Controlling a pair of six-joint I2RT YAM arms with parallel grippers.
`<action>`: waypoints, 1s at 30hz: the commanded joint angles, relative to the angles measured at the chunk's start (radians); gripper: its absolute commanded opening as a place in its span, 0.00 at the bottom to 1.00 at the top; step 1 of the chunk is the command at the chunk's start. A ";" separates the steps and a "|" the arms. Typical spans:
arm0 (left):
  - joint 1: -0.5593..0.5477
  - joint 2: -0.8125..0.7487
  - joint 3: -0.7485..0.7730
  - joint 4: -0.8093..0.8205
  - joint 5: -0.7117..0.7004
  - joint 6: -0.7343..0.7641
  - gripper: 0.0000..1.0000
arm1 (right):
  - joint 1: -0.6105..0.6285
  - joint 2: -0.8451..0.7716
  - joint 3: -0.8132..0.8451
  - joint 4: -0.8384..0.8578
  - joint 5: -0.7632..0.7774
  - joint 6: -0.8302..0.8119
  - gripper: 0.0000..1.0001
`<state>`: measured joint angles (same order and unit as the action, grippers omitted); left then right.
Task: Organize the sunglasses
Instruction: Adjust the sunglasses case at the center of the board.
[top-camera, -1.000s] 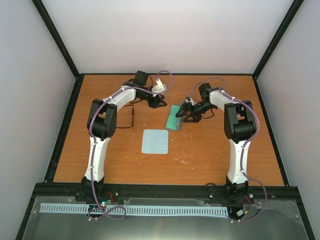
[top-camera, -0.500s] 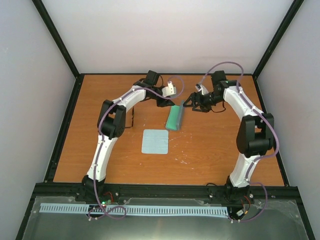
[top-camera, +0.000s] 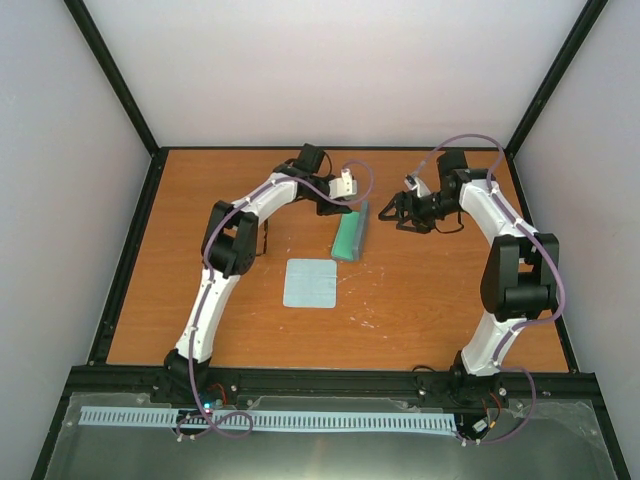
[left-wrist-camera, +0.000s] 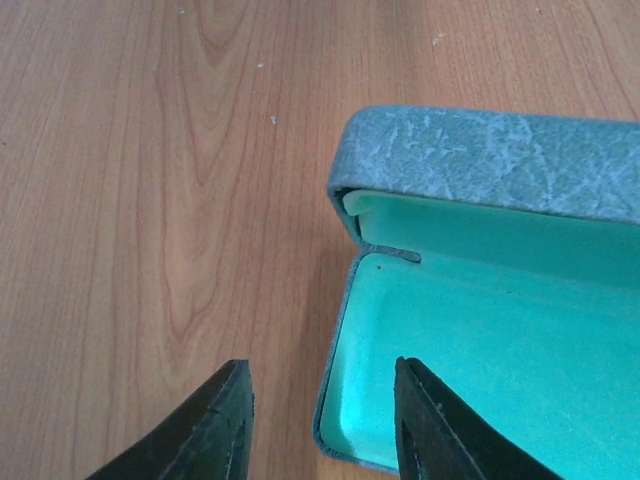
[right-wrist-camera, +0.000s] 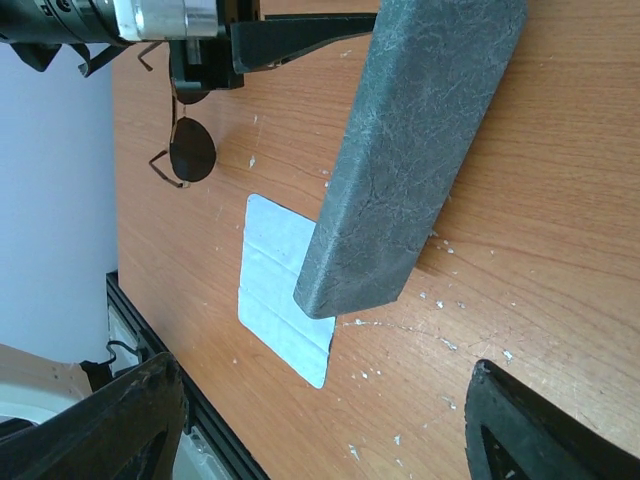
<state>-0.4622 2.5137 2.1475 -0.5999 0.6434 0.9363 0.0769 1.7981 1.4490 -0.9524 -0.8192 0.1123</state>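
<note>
The sunglasses (right-wrist-camera: 187, 150), with thin dark wire rims and dark round lenses, lie on the wood left of the case, partly behind my left arm in the top view (top-camera: 263, 243). The grey-blue case (top-camera: 350, 237) stands open and shows its green lining (left-wrist-camera: 500, 340). My left gripper (left-wrist-camera: 322, 405) is open at the case's far end (top-camera: 345, 207). The case's corner rim lies between its fingers, untouched. My right gripper (right-wrist-camera: 325, 410) is open and empty, off to the right of the case (top-camera: 393, 210), facing the lid's grey back (right-wrist-camera: 410, 150).
A flat light-blue cloth (top-camera: 310, 283) lies in front of the case, its corner tucked behind the case in the right wrist view (right-wrist-camera: 280, 290). A black frame rail (top-camera: 330, 378) borders the table's near edge, and grey walls stand on three sides.
My left gripper has moved right from near the sunglasses to the case's far end, and its jaws have narrowed. My right gripper has drawn back to the right, away from the case.
</note>
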 joint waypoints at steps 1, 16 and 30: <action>-0.015 0.030 0.035 -0.003 -0.006 0.041 0.40 | -0.012 0.000 -0.012 0.001 -0.030 -0.024 0.74; -0.016 0.074 0.068 -0.036 -0.036 0.079 0.24 | -0.038 -0.001 -0.055 0.012 -0.060 -0.036 0.74; -0.014 0.026 -0.005 -0.153 -0.042 -0.003 0.00 | -0.040 0.005 -0.067 0.001 -0.066 -0.062 0.72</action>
<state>-0.4713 2.5641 2.1719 -0.6415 0.6079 0.9775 0.0448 1.8027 1.3949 -0.9466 -0.8757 0.0696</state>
